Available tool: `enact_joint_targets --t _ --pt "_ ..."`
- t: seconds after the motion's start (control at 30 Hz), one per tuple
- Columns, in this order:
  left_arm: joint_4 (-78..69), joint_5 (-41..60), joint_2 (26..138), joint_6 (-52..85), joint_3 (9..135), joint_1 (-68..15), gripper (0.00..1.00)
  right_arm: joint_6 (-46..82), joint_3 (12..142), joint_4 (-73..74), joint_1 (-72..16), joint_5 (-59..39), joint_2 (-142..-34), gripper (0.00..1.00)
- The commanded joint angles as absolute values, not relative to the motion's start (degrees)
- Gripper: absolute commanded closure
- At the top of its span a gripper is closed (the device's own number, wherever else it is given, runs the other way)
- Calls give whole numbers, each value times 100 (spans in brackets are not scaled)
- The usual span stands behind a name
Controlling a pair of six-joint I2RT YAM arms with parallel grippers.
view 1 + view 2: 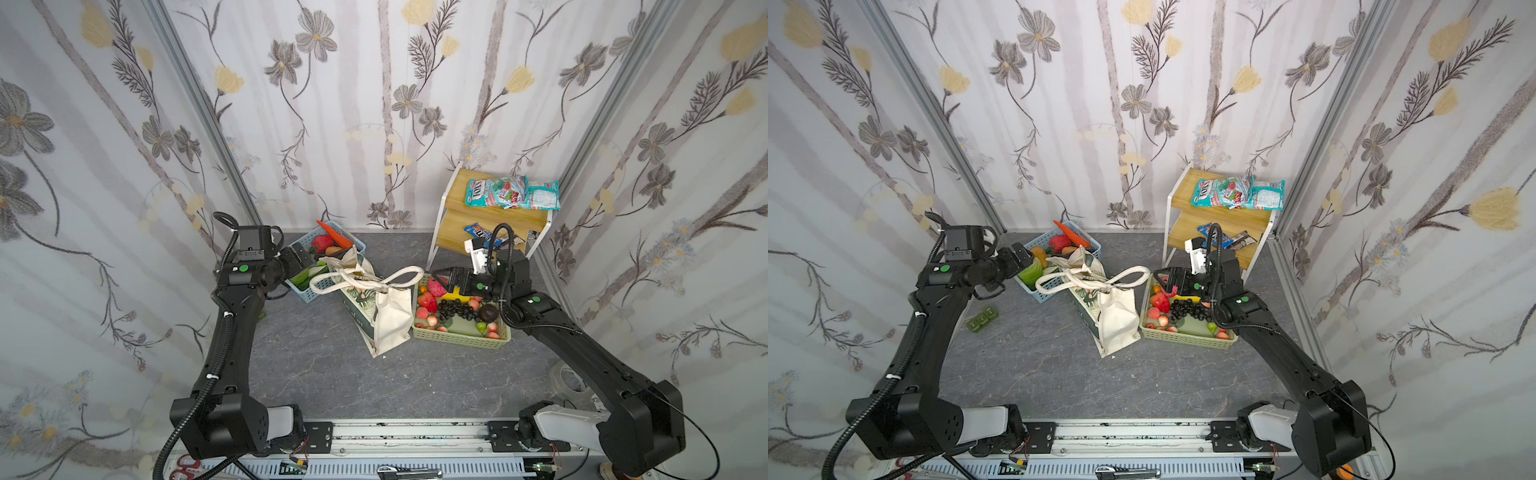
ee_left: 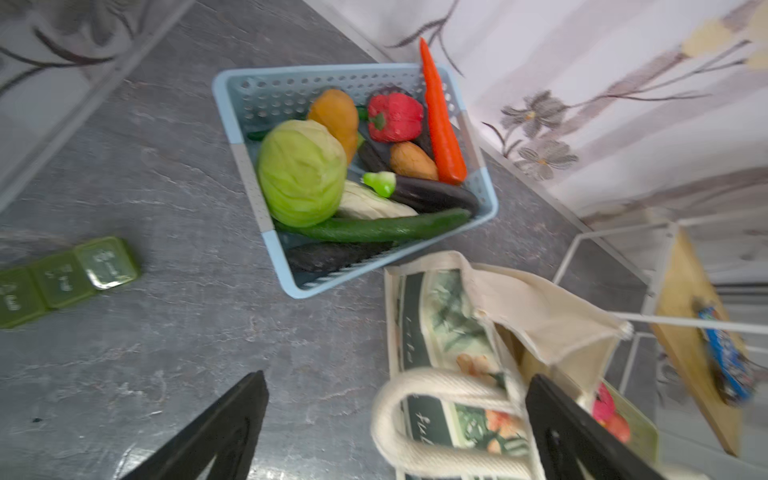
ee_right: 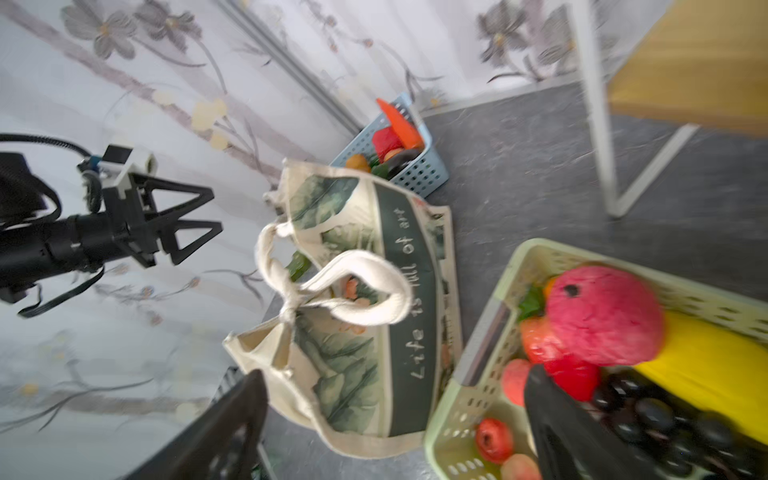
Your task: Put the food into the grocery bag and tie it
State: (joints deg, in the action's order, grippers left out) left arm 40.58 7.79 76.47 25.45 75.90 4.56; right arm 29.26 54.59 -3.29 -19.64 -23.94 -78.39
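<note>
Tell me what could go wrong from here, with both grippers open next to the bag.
1. The knot in the handles of the grocery bag looks loose, with wide loops; it may slip if the bag is lifted.
2. A handle loop lies close by the open left gripper; pulling away carelessly might snag it.
3. The right gripper hangs over the pale green basket; dropping lower could knock the fruit inside.
</note>
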Motion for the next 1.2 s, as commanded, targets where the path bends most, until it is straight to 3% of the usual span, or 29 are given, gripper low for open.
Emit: enact_joint_targets --t 0.0,0.1,0.2,0.3,0.6,1.0,1.17 --pt "3227 -871 7716 2346 7044 465 0 2410 5339 -530 -1667 -774 -7604 0" --pt "1691 -1046 7368 1802 5840 466 0 2094 5028 -261 -1441 400 -7425 0" --pt "107 -1077 7035 1185 4658 464 0 1972 4707 51 -1162 974 -7334 0" --pt "107 -1077 7023 1185 3701 457 0 1677 4039 839 -902 914 -7156 0" --pt "107 -1077 7532 1185 2779 413 0 845 2513 3107 -678 1685 -6833 0" --pt "107 -1077 8439 1185 1980 179 0 184 1079 7043 -414 1568 -8007 0" --pt "107 -1077 8957 1185 1722 81 0 149 1002 7795 -352 1296 -8626 0"
